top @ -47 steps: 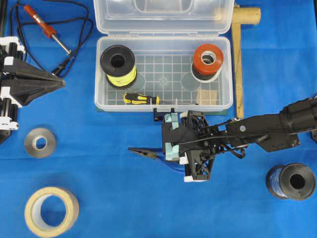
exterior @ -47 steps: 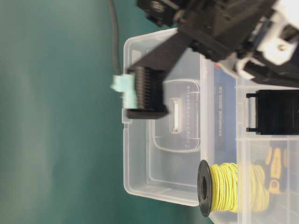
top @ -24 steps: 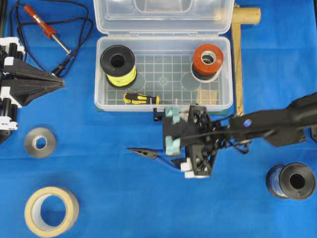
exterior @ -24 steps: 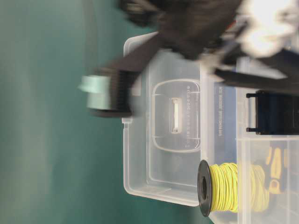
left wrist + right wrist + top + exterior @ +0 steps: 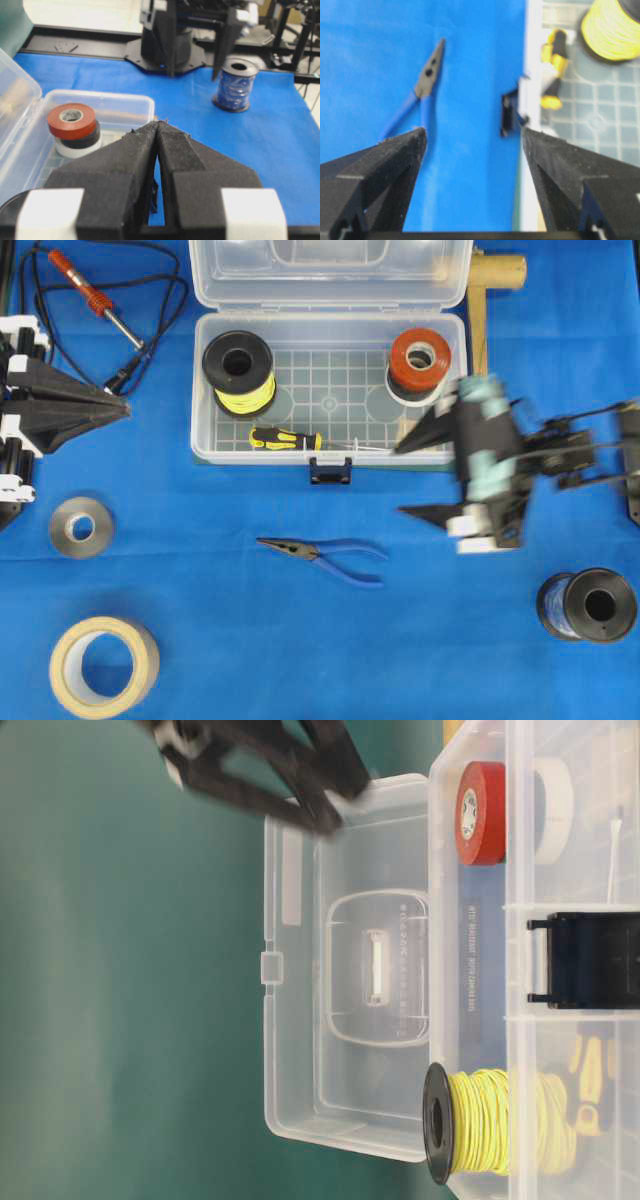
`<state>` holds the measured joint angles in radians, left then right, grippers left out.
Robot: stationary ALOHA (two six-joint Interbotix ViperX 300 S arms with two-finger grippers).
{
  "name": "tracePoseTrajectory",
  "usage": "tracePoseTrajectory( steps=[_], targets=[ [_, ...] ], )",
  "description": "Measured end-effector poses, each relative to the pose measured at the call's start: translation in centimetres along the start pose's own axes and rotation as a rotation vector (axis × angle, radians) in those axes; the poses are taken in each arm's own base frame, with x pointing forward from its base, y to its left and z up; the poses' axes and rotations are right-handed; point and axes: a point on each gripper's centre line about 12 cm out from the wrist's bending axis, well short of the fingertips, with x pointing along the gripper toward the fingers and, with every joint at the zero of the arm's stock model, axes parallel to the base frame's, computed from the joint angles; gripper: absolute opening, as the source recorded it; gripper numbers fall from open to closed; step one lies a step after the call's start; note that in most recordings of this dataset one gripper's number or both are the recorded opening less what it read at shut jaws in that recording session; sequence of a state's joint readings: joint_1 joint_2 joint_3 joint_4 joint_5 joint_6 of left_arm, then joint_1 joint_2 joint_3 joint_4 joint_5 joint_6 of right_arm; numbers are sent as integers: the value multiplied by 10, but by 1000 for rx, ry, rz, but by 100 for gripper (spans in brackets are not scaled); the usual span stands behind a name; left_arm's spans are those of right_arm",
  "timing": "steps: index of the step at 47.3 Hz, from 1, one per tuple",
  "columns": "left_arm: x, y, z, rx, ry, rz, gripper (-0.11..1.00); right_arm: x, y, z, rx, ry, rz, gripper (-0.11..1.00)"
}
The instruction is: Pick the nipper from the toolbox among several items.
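Observation:
The nipper [image 5: 325, 553], with blue handles and dark jaws, lies on the blue cloth in front of the toolbox [image 5: 197, 390], outside it. It also shows in the right wrist view [image 5: 420, 95]. My right gripper [image 5: 405, 480] is open and empty, blurred, at the toolbox's front right corner, well to the right of the nipper. In its wrist view [image 5: 472, 132] only cloth and the toolbox's edge with its black latch lie between the jaws. My left gripper [image 5: 126, 408] is shut and empty at the far left; its wrist view [image 5: 158, 122] shows the tips together.
The open toolbox holds a yellow wire spool [image 5: 238, 370], a yellow-and-black screwdriver [image 5: 285, 440] and stacked tape rolls [image 5: 420, 358]. On the cloth are a soldering iron [image 5: 85, 285], a silver roll [image 5: 80, 527], masking tape [image 5: 103, 665], a blue wire spool [image 5: 588, 605] and a wooden mallet [image 5: 482, 340].
My right gripper has moved from over the nipper's handles to the right and towards the toolbox's corner. The nipper lies where it was. The left arm has not moved.

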<state>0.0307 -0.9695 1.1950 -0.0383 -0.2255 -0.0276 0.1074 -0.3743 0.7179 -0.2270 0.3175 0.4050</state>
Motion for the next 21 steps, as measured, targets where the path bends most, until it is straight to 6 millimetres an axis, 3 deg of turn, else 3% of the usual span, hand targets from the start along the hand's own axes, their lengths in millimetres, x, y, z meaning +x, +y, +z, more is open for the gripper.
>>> tracePoseTrajectory(
  steps=[12,21],
  targets=[
    [-1,0,2,1,-8,-1,0,-60,-15,-24,22,-176,27,77],
    [-2,0,-2,0,0,0,0,-85,-25,-50,36,-271,31,77]
  ],
)
